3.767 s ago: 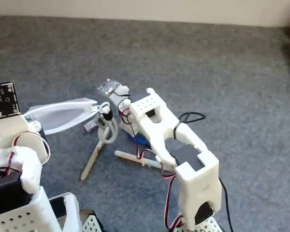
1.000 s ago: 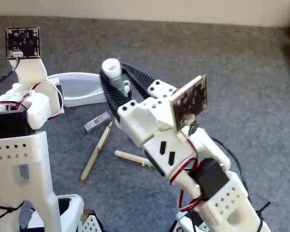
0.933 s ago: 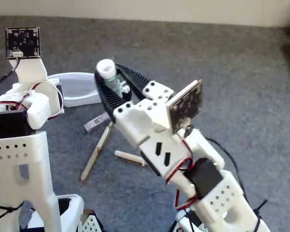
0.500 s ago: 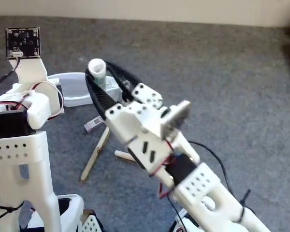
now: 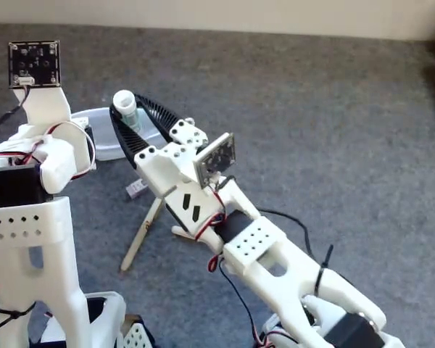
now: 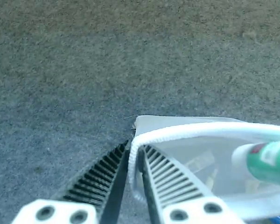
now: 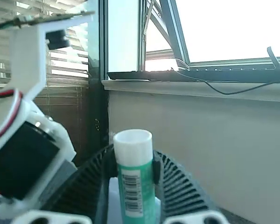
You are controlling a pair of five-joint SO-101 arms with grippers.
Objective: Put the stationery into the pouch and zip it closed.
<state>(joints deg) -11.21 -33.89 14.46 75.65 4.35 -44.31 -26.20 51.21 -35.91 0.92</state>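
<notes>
My right gripper (image 5: 126, 109) is shut on a glue stick (image 5: 124, 99) with a white cap and green body, held upright and raised over the translucent pouch (image 5: 104, 142). In the right wrist view the glue stick (image 7: 133, 186) stands between the black fingers (image 7: 177, 186). My left gripper (image 6: 135, 147) is shut on the pouch's white zip rim (image 6: 186, 132), holding the mouth open; the glue stick (image 6: 266, 161) hangs just over the opening. Some items show dimly inside the pouch (image 6: 200, 158).
On the grey carpet below the right arm lie a wooden pencil (image 5: 143, 233), a small grey stick-shaped item (image 5: 135, 188) and a white pen (image 5: 190, 233), partly under the arm. The left arm's tall white body (image 5: 29, 217) stands at the left.
The right arm has lifted the glue stick off the carpet and carried it left, over the pouch. The left arm has moved level with the pouch rim and kept still over the last second.
</notes>
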